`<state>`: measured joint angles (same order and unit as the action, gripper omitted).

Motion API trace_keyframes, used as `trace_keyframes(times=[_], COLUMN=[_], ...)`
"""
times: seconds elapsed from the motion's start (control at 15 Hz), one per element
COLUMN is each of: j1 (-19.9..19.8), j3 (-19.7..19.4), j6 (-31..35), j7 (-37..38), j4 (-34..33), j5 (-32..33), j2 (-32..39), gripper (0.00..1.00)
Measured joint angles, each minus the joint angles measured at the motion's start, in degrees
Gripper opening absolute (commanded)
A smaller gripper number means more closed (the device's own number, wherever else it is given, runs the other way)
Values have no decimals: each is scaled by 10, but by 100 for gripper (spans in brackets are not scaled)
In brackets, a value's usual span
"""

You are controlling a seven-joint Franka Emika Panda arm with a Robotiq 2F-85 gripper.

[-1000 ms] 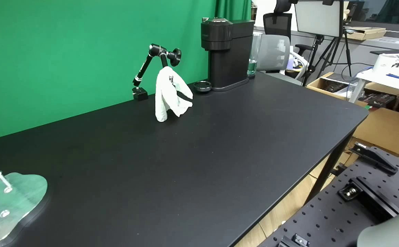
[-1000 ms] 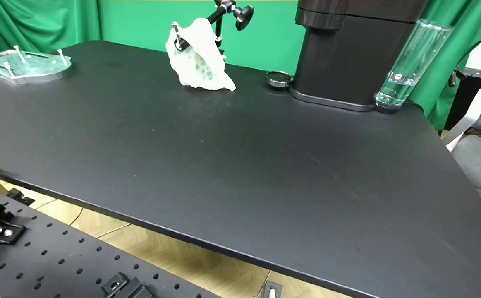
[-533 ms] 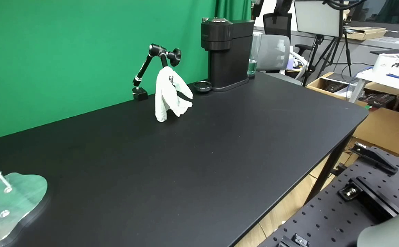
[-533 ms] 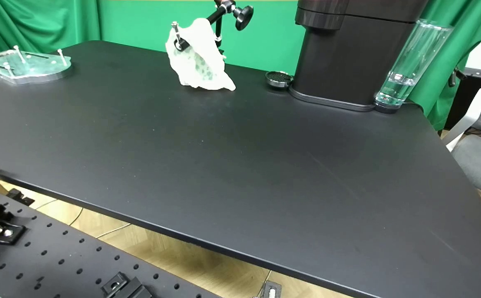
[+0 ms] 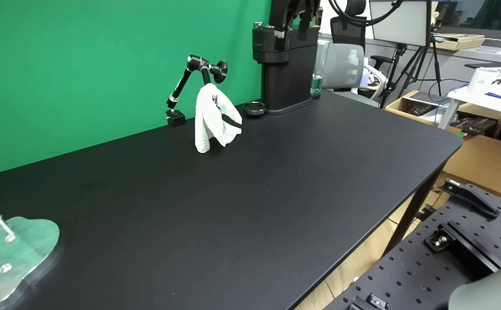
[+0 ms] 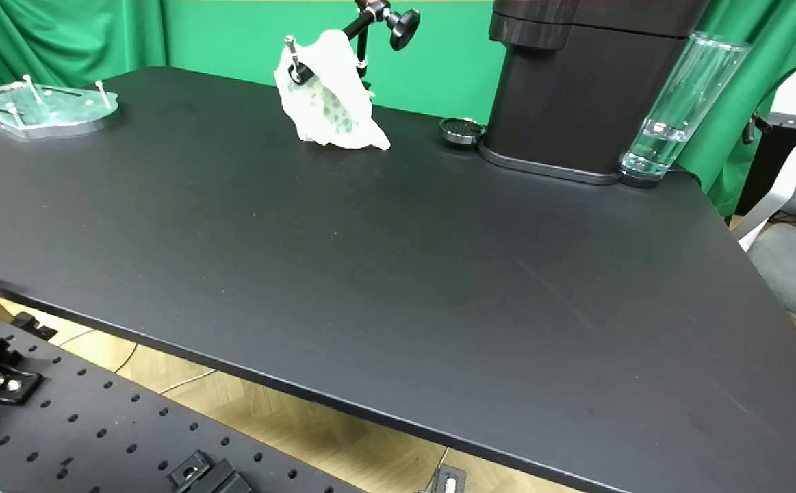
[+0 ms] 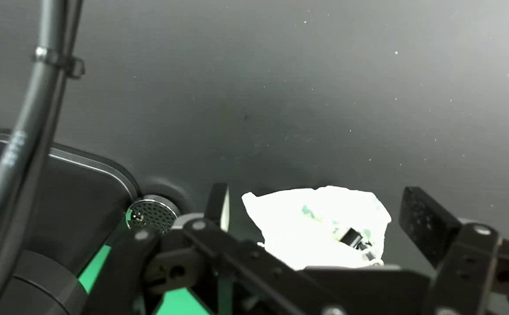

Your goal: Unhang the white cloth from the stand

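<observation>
The white cloth [image 5: 209, 120] is draped over the end of the black jointed stand [image 5: 182, 84] near the green backdrop. In an exterior view the cloth [image 6: 336, 113] hangs down close to the tabletop, with the stand's knob [image 6: 403, 29] behind it. My gripper [image 5: 292, 36] is high in front of the coffee machine, to the right of the cloth and apart from it. In the wrist view the gripper [image 7: 320, 205] is open and empty. The cloth [image 7: 293, 223] shows below, between the spread fingers, with a black stand tip [image 7: 351, 237] poking out. Its lower edge is hidden by the gripper.
A black coffee machine [image 6: 589, 103] with a clear water tank [image 6: 671, 130] stands right of the cloth. A small round drip cup [image 6: 463, 131] sits between them. A green plate with white pegs [image 5: 26, 241] lies at the table's other end. A cable [image 7: 31, 100] crosses the wrist view.
My gripper has come into an exterior view from the top right and moved left, to in front of the coffee machine. The cloth and stand have not moved.
</observation>
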<state>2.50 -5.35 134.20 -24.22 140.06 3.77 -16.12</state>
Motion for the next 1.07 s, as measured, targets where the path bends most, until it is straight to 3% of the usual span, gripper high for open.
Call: trace_keyframes(times=[0.4, 0.8, 1.07], j1=[-2, 6, 8], j3=[2, 3, 5], j6=[-5, 0, 68], j7=[-39, -230, -351], j4=[-18, -23, -35], j5=[24, 20, 13], j2=[23, 53, 90], gripper=[100, 100, 100])
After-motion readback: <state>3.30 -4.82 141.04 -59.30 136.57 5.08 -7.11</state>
